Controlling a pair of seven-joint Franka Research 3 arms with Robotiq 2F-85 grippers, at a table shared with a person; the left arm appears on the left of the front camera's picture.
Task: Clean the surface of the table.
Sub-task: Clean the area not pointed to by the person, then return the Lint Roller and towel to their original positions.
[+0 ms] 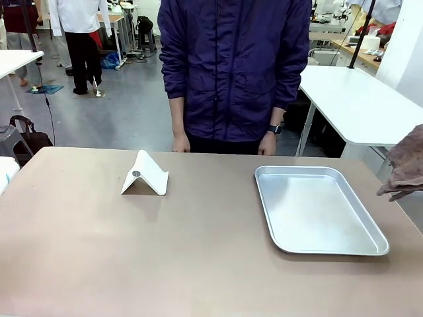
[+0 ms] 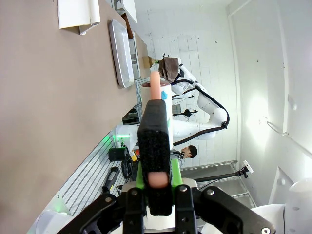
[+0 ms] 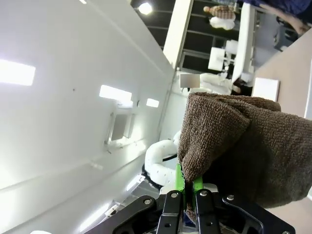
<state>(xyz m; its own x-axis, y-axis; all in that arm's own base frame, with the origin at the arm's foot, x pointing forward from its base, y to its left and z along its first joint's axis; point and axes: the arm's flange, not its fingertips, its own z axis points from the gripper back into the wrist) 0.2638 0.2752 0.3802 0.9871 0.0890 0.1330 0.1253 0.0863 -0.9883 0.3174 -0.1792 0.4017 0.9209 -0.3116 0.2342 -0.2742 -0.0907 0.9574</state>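
The big brown table (image 1: pixel 132 251) filled the lower half of the front view, from the left edge to the right edge. Its top looked smooth and flat.

A shiny silver tray (image 1: pixel 317 208) lay flat on the table, in the right part of the picture. It had a raised rim all around. To the left of the middle, well apart from the tray, stood a small white folded stand (image 1: pixel 145 174) shaped like a little tent, with a small round dot on its near side.

At the far right edge of the front view, a brown cloth (image 1: pixel 404 164) hung in the air, just past the table's right side and near the tray but not touching it. In the right wrist view, the right gripper (image 3: pixel 189 187) had its green pads pressed tight together on the edge of that fuzzy brown cloth (image 3: pixel 239 151), which bulged out above the fingers.

In the left wrist view, the left gripper (image 2: pixel 155 146) was closed on a black object. Pink parts showed at the object's far end and near side. The table (image 2: pixel 53 126) showed up along the left side of that picture, with the tray (image 2: pixel 121 53) and the white stand (image 2: pixel 78 14) near the top.

A person in a dark blue jacket (image 1: pixel 234 66) stood at the far side of the table, in the upper middle of the front view. Both hands hung down at the table's far edge, and a dark watch (image 1: pixel 274 129) sat on one wrist.
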